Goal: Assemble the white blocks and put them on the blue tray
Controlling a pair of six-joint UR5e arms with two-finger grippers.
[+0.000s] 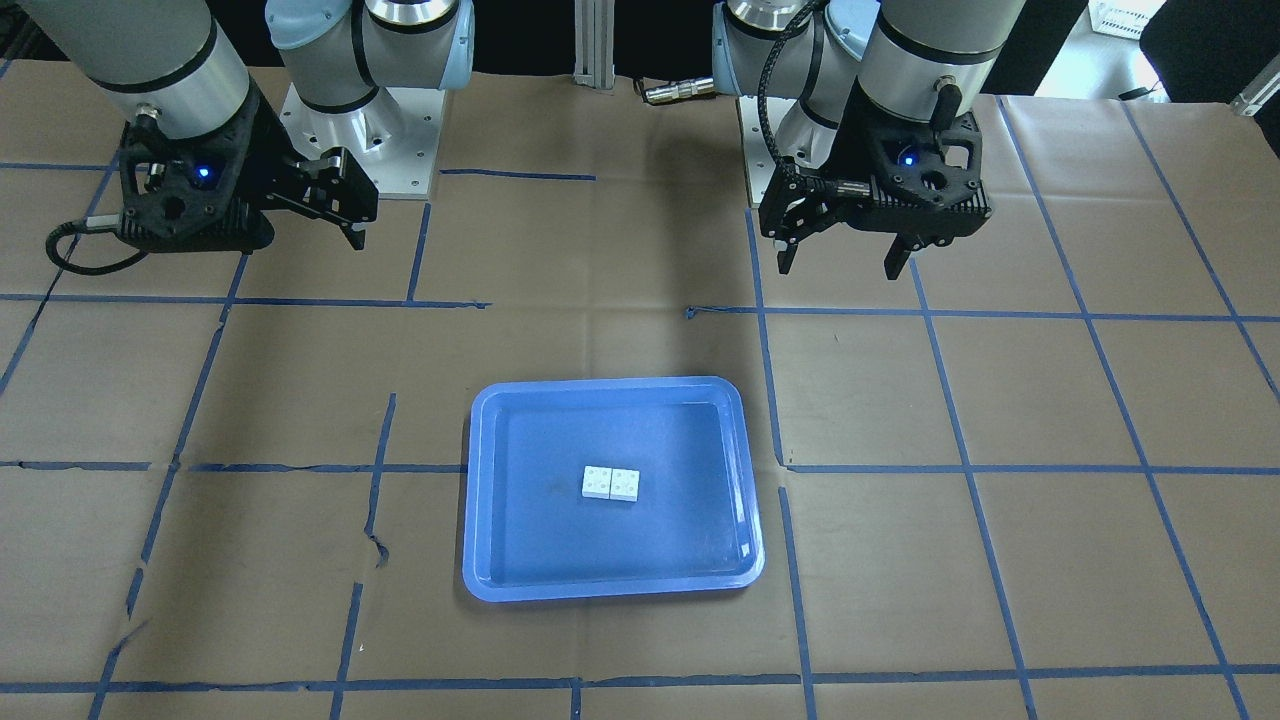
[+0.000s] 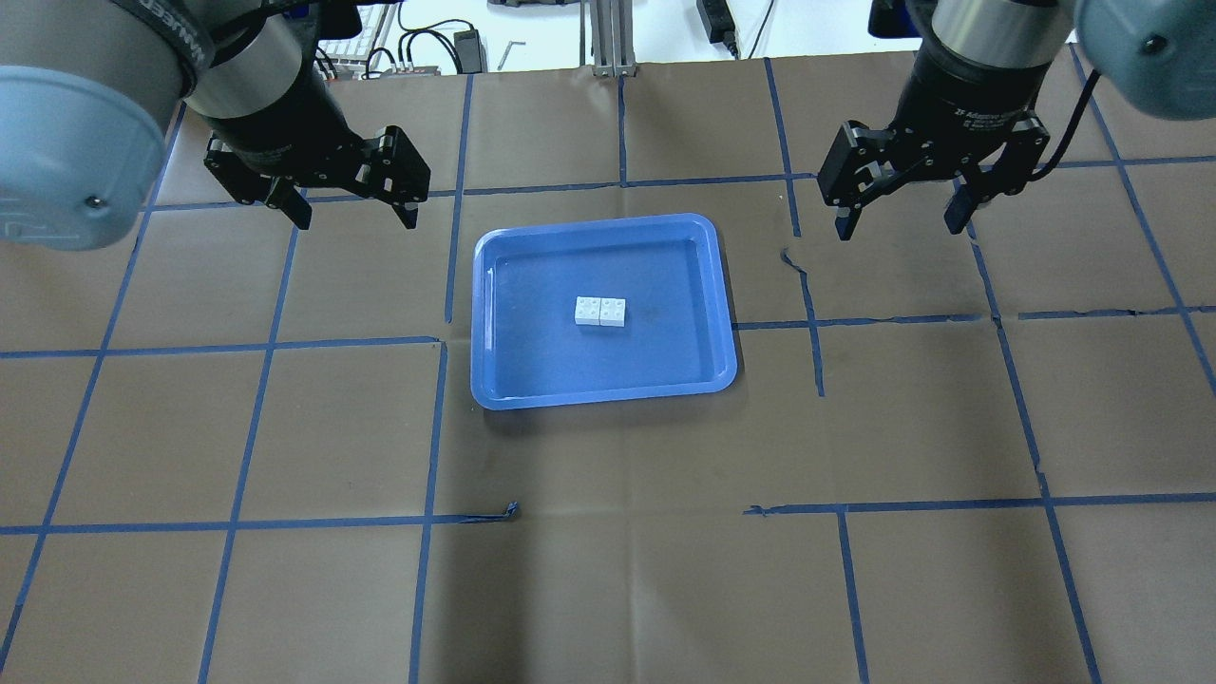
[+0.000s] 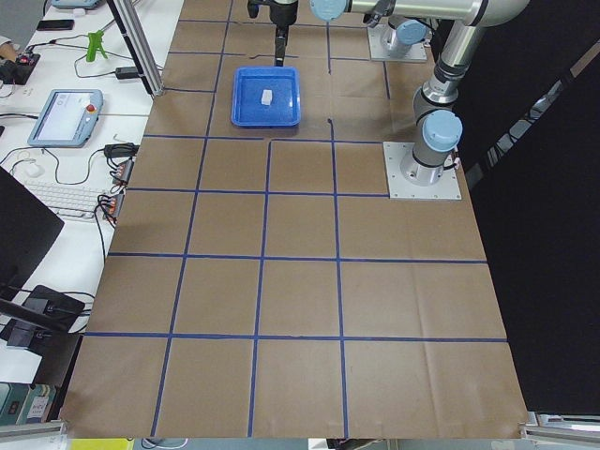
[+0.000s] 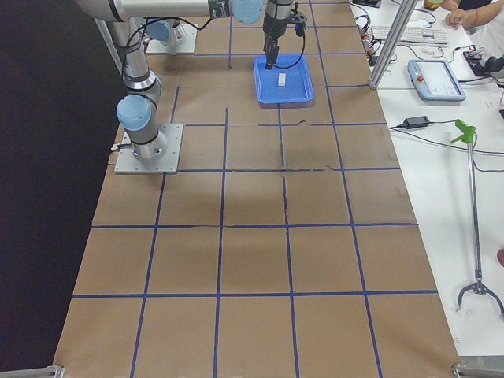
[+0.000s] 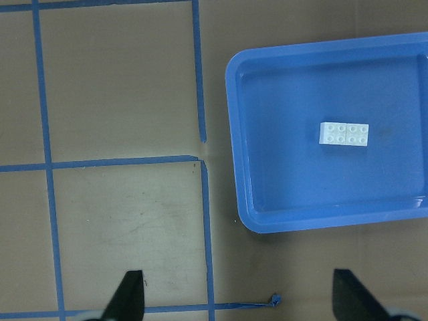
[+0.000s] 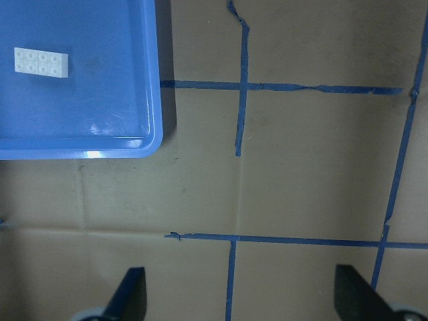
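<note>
**Blocks joined and resting in the tray**

Our left end effector [image 2: 349,215] hangs with its fingers spread wide and nothing between them; our right end effector [image 2: 903,220] is likewise wide and empty. Both hover above the desk [image 2: 608,570], well apart from the work. Between them sits the blue tray [image 2: 494,380], and near its middle lie the white blocks [image 2: 600,312], touching side by side as one piece. We judge the task essentially finished. Writing on the right wrist is too small to read.

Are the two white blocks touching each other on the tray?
Touching. The left wrist view shows the white blocks side by side, no gap at the seam, on the blue tray.
</note>
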